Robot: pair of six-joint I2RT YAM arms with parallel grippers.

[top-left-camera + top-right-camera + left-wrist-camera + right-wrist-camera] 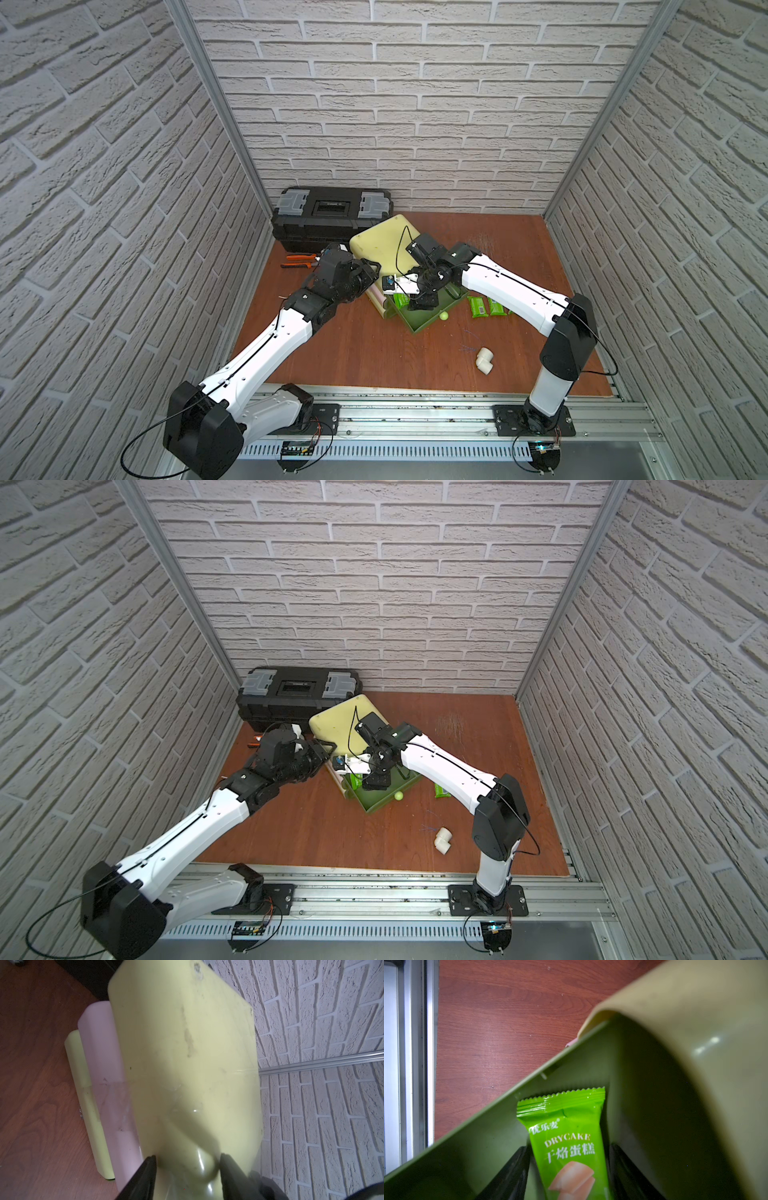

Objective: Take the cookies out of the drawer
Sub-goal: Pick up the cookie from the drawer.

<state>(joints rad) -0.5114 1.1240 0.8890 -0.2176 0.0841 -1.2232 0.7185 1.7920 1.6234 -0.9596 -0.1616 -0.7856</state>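
the bright green cookie packet (566,1136) is thin shiny plastic wrap with crinkles. the dark green plastic drawer (467,1147) looks smooth and dull. the pale yellow plastic cabinet (187,1043) is smooth, a bit glossy, with scuff marks. the red-brown table top (374,357) looks like smooth wood. the white brick walls (415,104) look rough. the grey rail (415,411) is bare metal. the black plastic toolbox (328,224) is matt.

on my feed it's a boxed-in booth: whitish fake-brick walls (415,104) on three sides, aluminium posts (216,104) in the back corners, reddish wood-grain floor (374,357), a metal rail (415,415) along the front edge. black toolbox (316,226) parked against the back wall. light's even, kinda soft.
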